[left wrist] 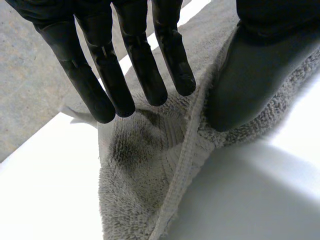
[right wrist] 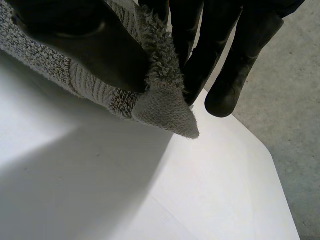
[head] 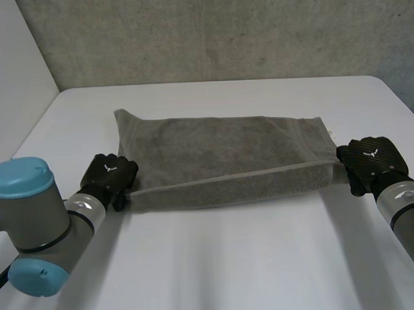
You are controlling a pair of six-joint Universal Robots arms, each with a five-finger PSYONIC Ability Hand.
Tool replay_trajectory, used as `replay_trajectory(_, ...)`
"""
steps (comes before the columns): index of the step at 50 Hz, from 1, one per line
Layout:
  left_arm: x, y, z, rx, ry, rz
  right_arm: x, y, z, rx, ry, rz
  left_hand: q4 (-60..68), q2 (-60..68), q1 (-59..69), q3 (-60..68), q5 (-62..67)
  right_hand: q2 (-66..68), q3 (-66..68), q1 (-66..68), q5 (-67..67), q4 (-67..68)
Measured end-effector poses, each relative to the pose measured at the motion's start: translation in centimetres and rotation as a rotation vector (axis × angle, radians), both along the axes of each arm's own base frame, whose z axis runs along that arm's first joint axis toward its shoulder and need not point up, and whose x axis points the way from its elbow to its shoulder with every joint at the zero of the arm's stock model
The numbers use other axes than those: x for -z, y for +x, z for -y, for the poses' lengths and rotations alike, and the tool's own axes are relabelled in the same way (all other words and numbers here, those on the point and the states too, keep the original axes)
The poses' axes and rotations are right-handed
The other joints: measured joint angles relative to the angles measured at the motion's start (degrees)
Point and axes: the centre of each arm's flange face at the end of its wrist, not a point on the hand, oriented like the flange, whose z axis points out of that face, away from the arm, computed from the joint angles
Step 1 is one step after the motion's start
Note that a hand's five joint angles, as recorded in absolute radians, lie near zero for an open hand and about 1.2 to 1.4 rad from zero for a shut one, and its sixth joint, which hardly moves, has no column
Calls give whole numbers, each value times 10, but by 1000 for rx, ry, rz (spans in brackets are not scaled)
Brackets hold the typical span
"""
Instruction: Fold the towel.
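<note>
grey towel (head: 220,151): near corners clamped between thumb and fingers of left hand (head: 110,173) and right hand (head: 372,157); underlayer partly hidden.

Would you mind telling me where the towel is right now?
In the head view the grey towel lies spread across the middle of the white table, the left hand pinching its near left corner and the right hand its near right corner.

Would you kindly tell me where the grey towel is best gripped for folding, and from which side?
Grip the towel at the two corners of its near edge, each from its outer end, thumb against fingers. It lies long across the table, so holding the end corners should keep that edge taut. The left robot hand and right robot hand pinch there now.
</note>
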Motion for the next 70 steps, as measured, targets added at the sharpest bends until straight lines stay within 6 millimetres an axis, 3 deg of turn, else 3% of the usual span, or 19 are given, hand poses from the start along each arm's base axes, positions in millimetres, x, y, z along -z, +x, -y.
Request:
replay_trajectory(13, -15, 4, -14, 26, -33, 62, -1, 0, 0, -1, -4, -1, 0, 0, 0, 0, 0, 0, 0, 0, 0, 0)
replay_trajectory(22, -7, 12, -26, 28, 30, 111, -2, 0, 0, -1, -7, -1, 0, 0, 0, 0, -2, 0, 0, 0, 0, 0)
replay_trajectory(33, -1, 25, -16, -19, 28, 108, -2, 0, 0, -2, -6, -1, 4, 7, 7, 7, 6, 0, 0, 0, 0, 0)
replay_trajectory(43, -5, 37, 4, -74, -32, 93, -7, 0, -1, 0, -23, 5, 273, 278, 255, 282, 268, 0, 0, 0, 0, 4)
replay_trajectory(51, -10, 38, 7, -79, -61, 85, -19, 0, -3, 2, -56, 14, 296, 301, 256, 311, 279, 0, 0, 0, 0, 4)
replay_trajectory(59, -59, 41, 2, -92, -199, 49, -57, 1, -11, -21, -138, 34, 296, 301, 256, 313, 279, 0, 0, 0, 0, 4)
replay_trajectory(64, -113, 45, -17, -99, -352, 15, -86, -1, -21, -62, -143, 41, 296, 301, 256, 314, 279, 0, 0, 0, 0, 4)
replay_trajectory(70, -149, 51, -46, -101, -429, 0, -99, -9, -31, -79, -45, 29, 296, 301, 256, 314, 279, 0, 0, 0, 0, 4)
